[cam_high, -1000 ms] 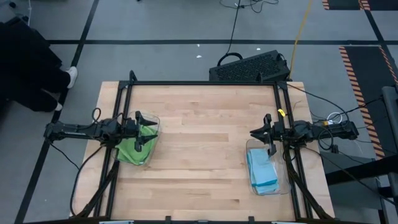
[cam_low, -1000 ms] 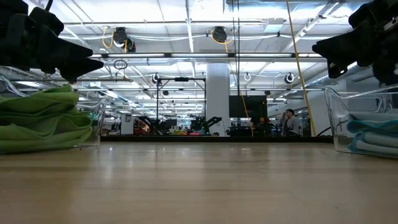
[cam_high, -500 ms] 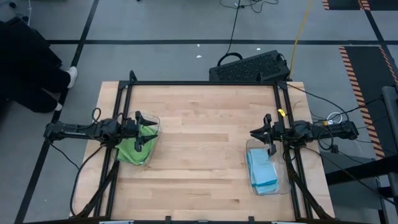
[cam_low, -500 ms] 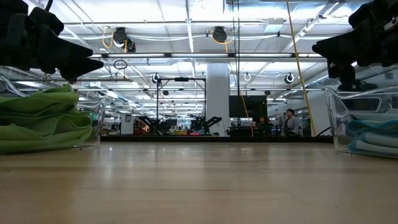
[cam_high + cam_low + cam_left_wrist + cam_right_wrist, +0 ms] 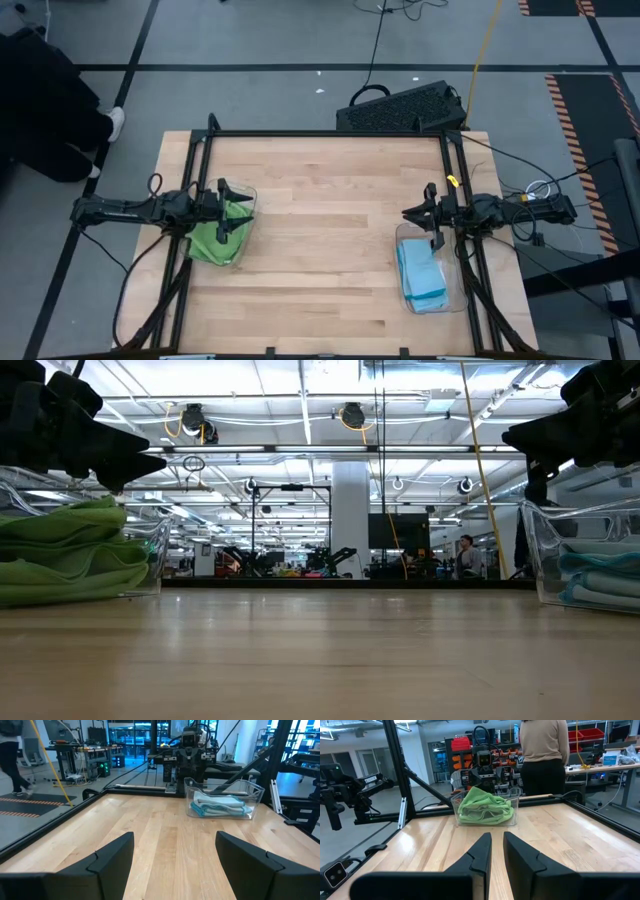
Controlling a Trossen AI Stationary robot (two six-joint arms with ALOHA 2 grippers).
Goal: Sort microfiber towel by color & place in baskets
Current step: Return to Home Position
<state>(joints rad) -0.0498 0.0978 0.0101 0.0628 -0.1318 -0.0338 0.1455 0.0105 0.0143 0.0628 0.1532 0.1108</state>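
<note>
Lime green microfiber towels (image 5: 215, 235) lie piled in the clear basket (image 5: 247, 228) at the table's left edge; they also show in the right wrist view (image 5: 485, 807) and the low view (image 5: 70, 555). Light blue towels (image 5: 422, 272) lie stacked in the clear basket (image 5: 456, 300) at the right edge, also seen in the left wrist view (image 5: 220, 805). My left gripper (image 5: 175, 837) hovers level over the green basket's far end, open and empty. My right gripper (image 5: 497, 837) hovers level above the blue basket's far end, its fingers nearly together, with nothing between them.
A black perforated crate (image 5: 400, 108) sits on the floor beyond the table's far edge. Black frame rails (image 5: 325, 133) run along the table's edges. A person (image 5: 545, 750) stands beyond the left side of the table. Bare wood (image 5: 325, 230) lies between the two baskets.
</note>
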